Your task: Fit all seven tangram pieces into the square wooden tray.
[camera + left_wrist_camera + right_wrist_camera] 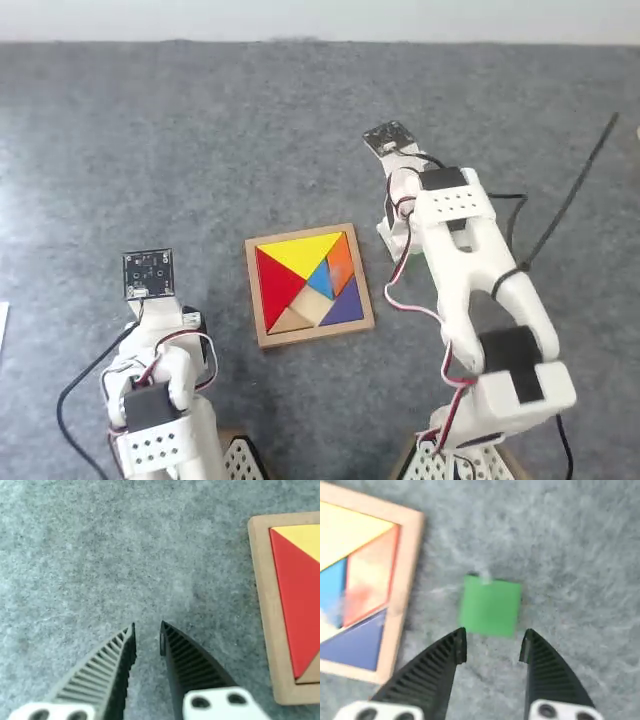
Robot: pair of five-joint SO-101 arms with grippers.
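The square wooden tray (315, 335) lies mid-table. In it are a yellow triangle (300, 252), a red triangle (275, 285), a blue piece (320, 280), an orange piece (342, 262) and a purple triangle (346, 304). Whether the pale wood-coloured patches by its front edge are pieces or bare floor is unclear. A green square (490, 606) lies flat on the carpet just outside the tray's rim (407, 580). My right gripper (493, 642) hangs open just short of it, not touching. My left gripper (147, 627) is narrowly open over bare carpet, holding nothing, beside the tray (260, 605).
Grey carpet covers the whole table. The right arm (470, 260) stretches along the tray's right side and hides the green square from above. The left arm (160, 390) stands at the front left. A black cable (575, 195) runs off at the right.
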